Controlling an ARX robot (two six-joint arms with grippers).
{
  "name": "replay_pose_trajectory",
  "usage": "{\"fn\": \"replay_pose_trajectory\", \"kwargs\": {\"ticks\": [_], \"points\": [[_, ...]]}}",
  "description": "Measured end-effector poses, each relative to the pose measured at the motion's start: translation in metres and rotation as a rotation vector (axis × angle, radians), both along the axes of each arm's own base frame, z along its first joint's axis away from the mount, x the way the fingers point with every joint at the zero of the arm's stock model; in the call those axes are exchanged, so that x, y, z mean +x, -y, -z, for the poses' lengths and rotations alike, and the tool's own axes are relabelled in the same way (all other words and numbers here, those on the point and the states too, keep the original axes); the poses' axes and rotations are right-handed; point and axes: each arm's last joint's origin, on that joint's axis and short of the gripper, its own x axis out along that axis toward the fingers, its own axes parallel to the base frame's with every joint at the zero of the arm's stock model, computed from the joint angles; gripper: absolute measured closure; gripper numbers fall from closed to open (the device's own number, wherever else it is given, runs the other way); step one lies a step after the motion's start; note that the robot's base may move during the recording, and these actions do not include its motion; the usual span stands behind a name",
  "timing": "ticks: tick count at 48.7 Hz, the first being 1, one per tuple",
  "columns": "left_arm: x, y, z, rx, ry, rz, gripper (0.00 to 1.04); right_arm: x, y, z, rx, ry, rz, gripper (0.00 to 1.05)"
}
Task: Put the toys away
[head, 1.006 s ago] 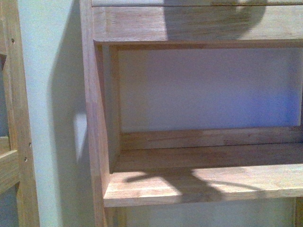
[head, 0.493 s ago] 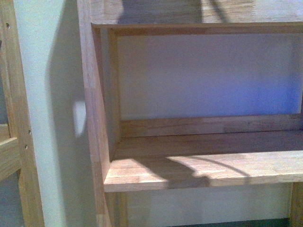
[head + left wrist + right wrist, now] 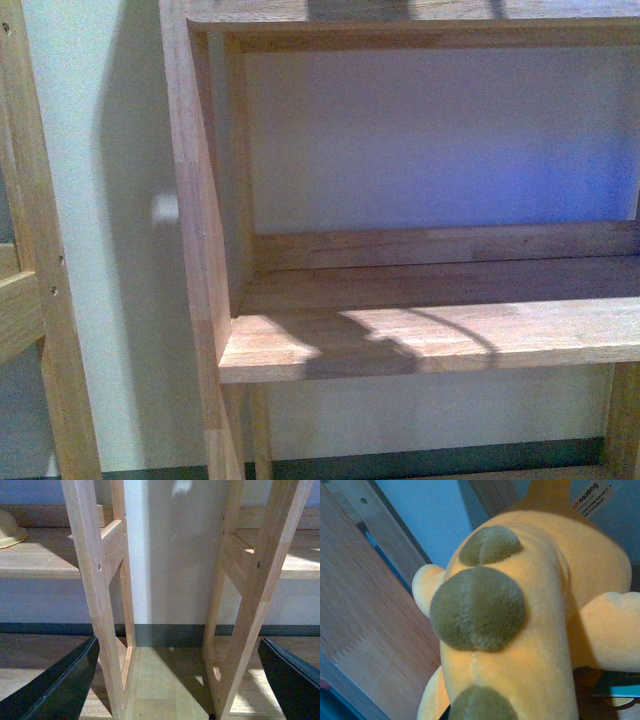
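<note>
The plush toy (image 3: 530, 620) fills the right wrist view: orange-yellow fabric with round olive-brown spots and a white label at its far end. My right gripper is shut on it; the fingers are hidden under the plush. The toy hangs beside a wooden board (image 3: 375, 615). My left gripper (image 3: 185, 680) is open and empty, its two dark fingers (image 3: 60, 685) spread wide, pointing at the gap between two wooden shelf frames. No gripper or toy shows in the front view.
The front view shows a wooden shelf unit (image 3: 420, 350) with an empty compartment, its side post (image 3: 195, 250), and a second frame (image 3: 30, 300) at far left. Upright posts (image 3: 95, 595) stand close ahead of the left gripper. A cream object (image 3: 10, 530) lies on a left shelf.
In the front view the shelf has shifted upward and slightly left in the picture; the floor strip and shelf legs now show at the bottom. The shadow on the shelf board has shifted.
</note>
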Motion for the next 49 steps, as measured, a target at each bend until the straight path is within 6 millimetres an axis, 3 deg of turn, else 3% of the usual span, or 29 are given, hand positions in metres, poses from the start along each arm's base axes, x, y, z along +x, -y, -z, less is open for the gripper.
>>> {"fn": "replay_pose_trajectory", "kwargs": {"ticks": [35,43,49], "points": [[0.0,0.0,0.0,0.0,0.0,0.0,0.06,0.018,-0.005,0.009,0.04,-0.042,0.007,0.97],[0.0,0.0,0.0,0.0,0.0,0.0,0.06,0.02,-0.006,0.012,0.031,-0.047,0.017,0.76],[0.0,0.0,0.0,0.0,0.0,0.0,0.06,0.022,-0.005,0.013,0.019,-0.036,0.068,0.51]]}}
